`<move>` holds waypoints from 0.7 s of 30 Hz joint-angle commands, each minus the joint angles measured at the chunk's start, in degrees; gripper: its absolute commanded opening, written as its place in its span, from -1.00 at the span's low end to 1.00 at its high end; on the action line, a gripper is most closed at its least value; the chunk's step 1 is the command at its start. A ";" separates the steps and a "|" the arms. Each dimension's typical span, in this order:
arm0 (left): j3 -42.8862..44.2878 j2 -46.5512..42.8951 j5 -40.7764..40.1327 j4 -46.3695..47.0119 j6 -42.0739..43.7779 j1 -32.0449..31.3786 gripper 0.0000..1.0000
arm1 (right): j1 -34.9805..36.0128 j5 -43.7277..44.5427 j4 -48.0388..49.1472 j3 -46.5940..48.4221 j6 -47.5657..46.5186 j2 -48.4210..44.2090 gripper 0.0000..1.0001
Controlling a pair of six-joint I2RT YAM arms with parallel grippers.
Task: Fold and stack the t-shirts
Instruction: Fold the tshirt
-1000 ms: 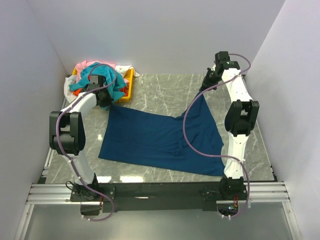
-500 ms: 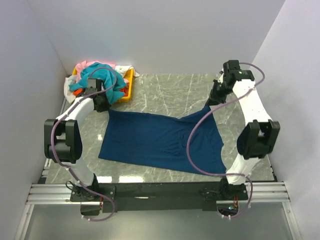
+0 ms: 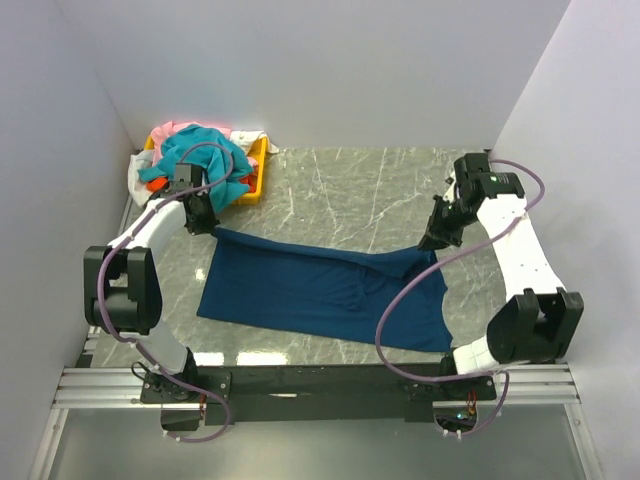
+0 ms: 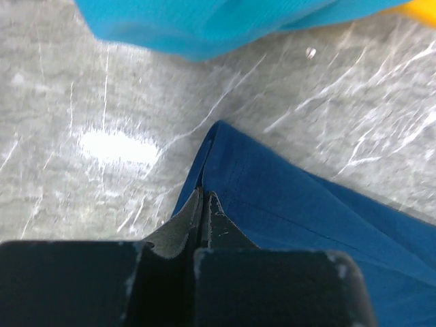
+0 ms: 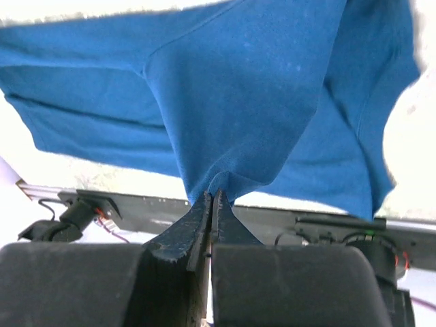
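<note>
A large navy t-shirt [image 3: 310, 290] lies spread on the marble table. My left gripper [image 3: 203, 222] is shut on its far left corner [image 4: 225, 146], low at the table. My right gripper [image 3: 437, 238] is shut on a pinch of the shirt's far right edge [image 5: 225, 180] and holds it well above the table, so the cloth [image 5: 225, 88] hangs from the jaws. A teal shirt [image 3: 205, 155] tops a pile with orange [image 3: 153, 184], pink [image 3: 172, 130] and white [image 3: 137, 170] cloth at the far left. The teal cloth [image 4: 225, 20] also shows in the left wrist view.
The pile sits in a shallow yellow tray [image 3: 258, 172] at the far left corner, close to my left gripper. White walls close in the table on the left, back and right. A metal rail [image 3: 320, 385] runs along the near edge.
My right gripper has moved right and toward me, pulling the shirt's raised right corner up and outward. My left gripper has shifted slightly toward me with its corner. The shirt is stretched wider.
</note>
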 commanded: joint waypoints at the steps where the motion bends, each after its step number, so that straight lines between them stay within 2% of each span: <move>1: -0.96 -2.63 -1.30 -1.89 1.19 0.06 -0.99 | 0.22 -0.79 -3.34 -1.51 0.43 -4.96 -1.00; 21: -3.86 -5.44 -3.77 -6.99 -0.74 0.06 -0.99 | 1.36 -1.85 -7.48 -16.80 2.45 -16.40 -1.00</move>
